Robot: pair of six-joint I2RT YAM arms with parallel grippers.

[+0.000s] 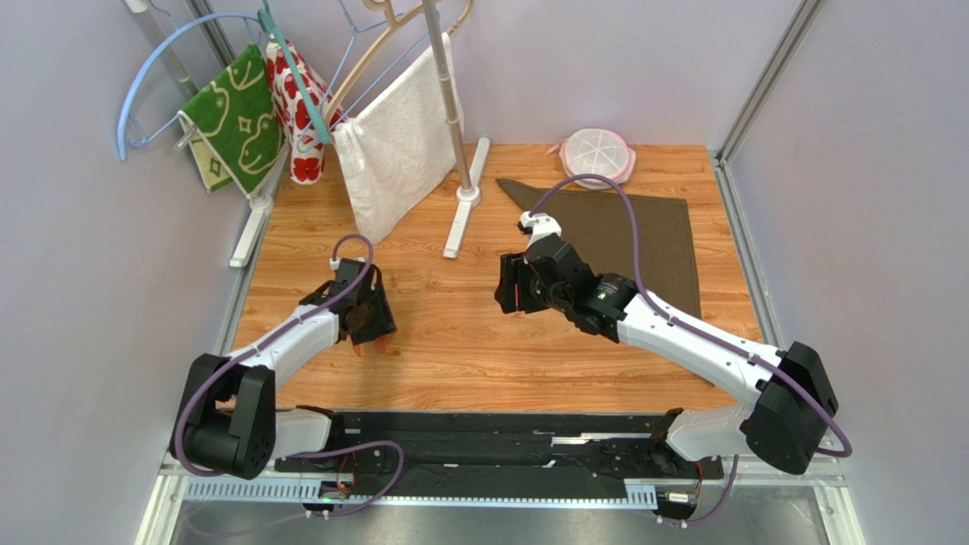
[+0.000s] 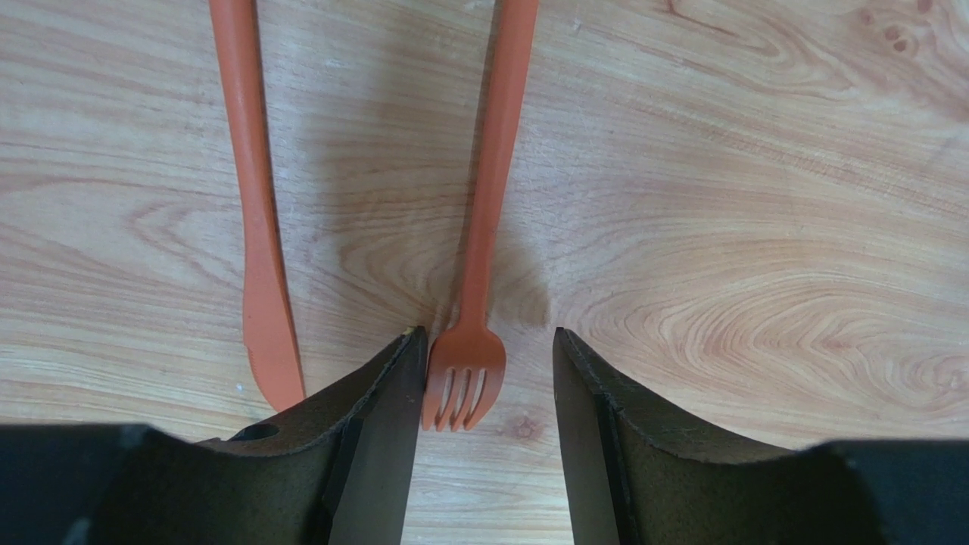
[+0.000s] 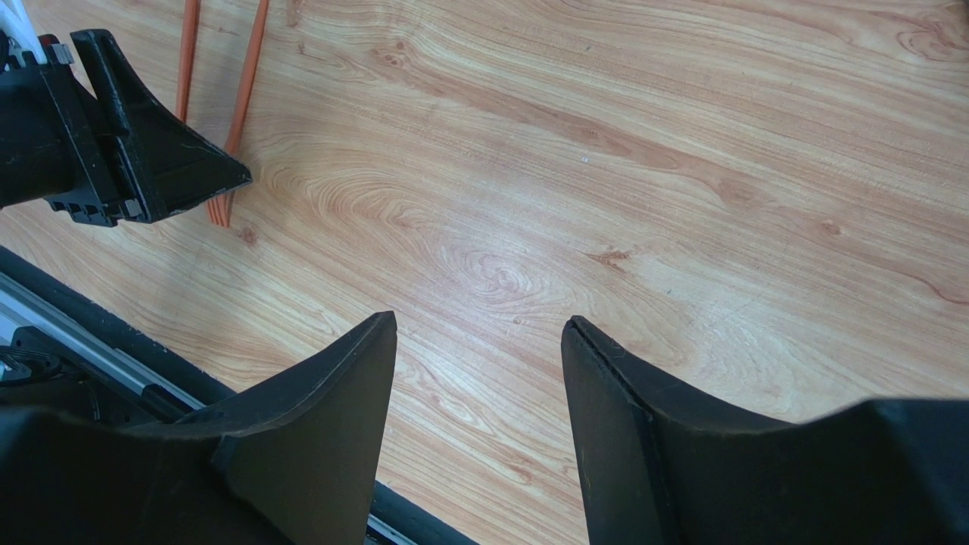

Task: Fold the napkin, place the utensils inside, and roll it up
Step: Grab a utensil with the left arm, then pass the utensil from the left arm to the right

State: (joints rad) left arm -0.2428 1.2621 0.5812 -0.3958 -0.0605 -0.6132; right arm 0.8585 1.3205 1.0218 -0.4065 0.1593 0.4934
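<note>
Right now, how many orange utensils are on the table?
2. In the left wrist view, the knife lies left of the fork, whose head is inside the left claw.

Seen from above, the table offers a wide open lane from 6 o'clock up through its middle, between the two arms. At 12 o'clock the rack foot and the hanging white towel close that lane. From 1 to 2 o'clock the napkin lies flat, with a pink-rimmed lid at its far edge and the right arm crossing its near side. At 9 o'clock the left gripper straddles the fork. The knife lies just outside it, leaving a narrow strip of wood between the two. The right gripper hangs wide over open wood.
</note>
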